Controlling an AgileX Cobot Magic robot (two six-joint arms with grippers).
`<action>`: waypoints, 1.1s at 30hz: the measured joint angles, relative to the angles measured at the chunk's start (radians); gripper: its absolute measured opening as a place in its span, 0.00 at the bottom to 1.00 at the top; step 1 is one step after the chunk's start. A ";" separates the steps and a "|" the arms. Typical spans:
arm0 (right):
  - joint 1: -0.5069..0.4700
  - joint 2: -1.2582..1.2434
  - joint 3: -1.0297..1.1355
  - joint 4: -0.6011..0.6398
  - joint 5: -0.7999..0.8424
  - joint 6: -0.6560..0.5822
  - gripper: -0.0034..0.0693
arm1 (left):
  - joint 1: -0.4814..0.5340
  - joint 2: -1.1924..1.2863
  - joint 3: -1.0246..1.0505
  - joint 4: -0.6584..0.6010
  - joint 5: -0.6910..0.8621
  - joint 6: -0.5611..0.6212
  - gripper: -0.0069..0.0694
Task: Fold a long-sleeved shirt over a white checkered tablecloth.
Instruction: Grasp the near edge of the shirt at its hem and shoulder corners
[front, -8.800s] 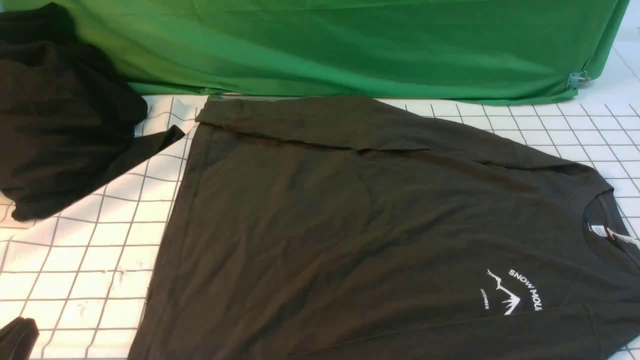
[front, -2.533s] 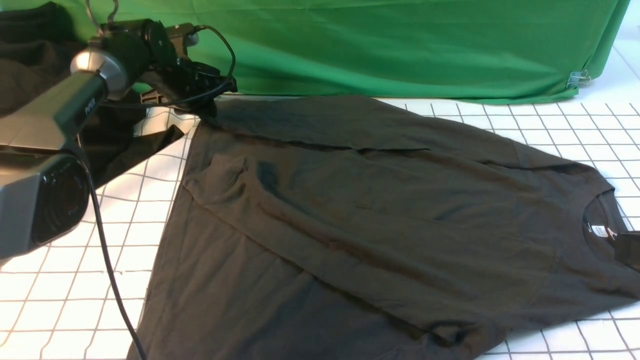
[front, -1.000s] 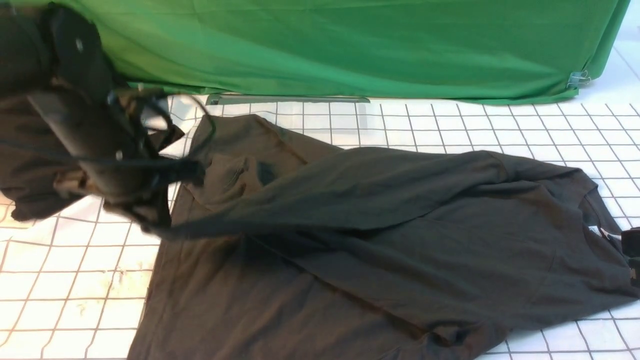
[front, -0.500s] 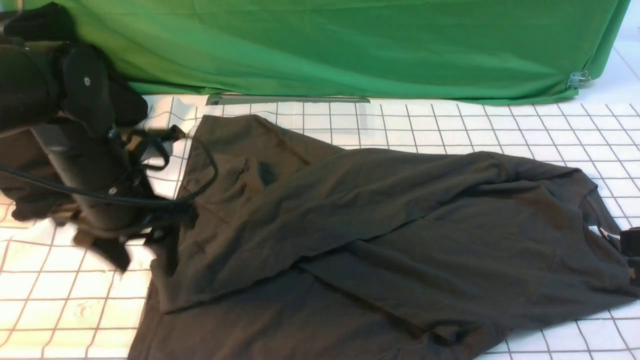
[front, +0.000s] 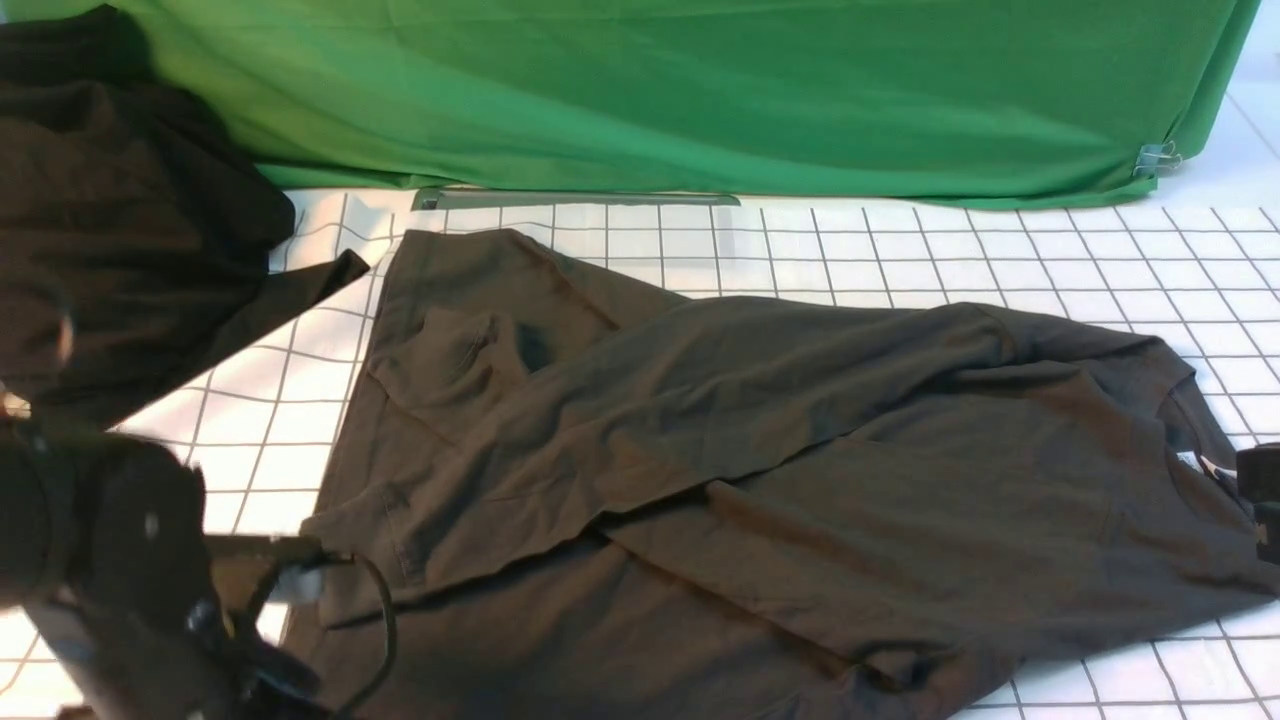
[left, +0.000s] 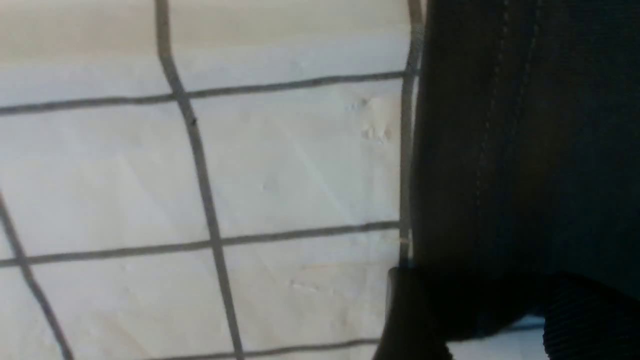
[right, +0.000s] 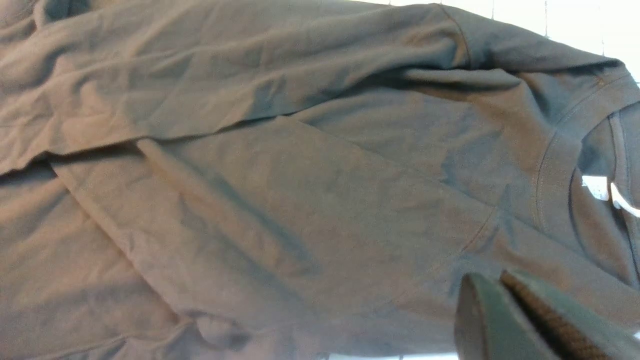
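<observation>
The long-sleeved shirt (front: 760, 480) lies on the white checkered tablecloth (front: 1000, 250), collar to the right, with its white neck label (front: 1195, 462) showing. Both sleeves are folded across the body and hide the chest logo. My left arm (front: 120, 570) is blurred at the near left corner. Its gripper (left: 490, 305) is open, its fingers (left: 410, 320) beside the shirt's stitched hem (left: 525, 150) with the hem's corner between them. My right gripper (right: 495, 282) is shut and empty, hovering over the shirt (right: 280, 200) near the collar, and shows at the right edge (front: 1262, 490) in the front view.
A blacker garment mass (front: 120, 230) is piled at the back left, one corner reaching toward the shirt. The green fabric sheet (front: 700, 90) hangs along the back, pinned by a metal clip (front: 1155, 157) at its right end.
The left gripper carried the far sleeve toward the near side, let it drop across the body, and pulled back to the near left corner. The right gripper rose and moved sideways near the collar.
</observation>
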 joint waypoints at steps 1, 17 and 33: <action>0.000 0.000 0.000 0.000 0.000 0.000 0.08 | -0.001 0.000 0.005 0.006 -0.012 -0.021 0.58; 0.000 0.006 -0.002 0.079 0.117 -0.183 0.08 | -0.002 -0.006 0.009 0.047 -0.048 -0.088 0.25; 0.284 0.395 -0.021 0.065 0.214 -0.402 0.29 | -0.002 -0.290 0.006 0.075 0.158 -0.051 0.12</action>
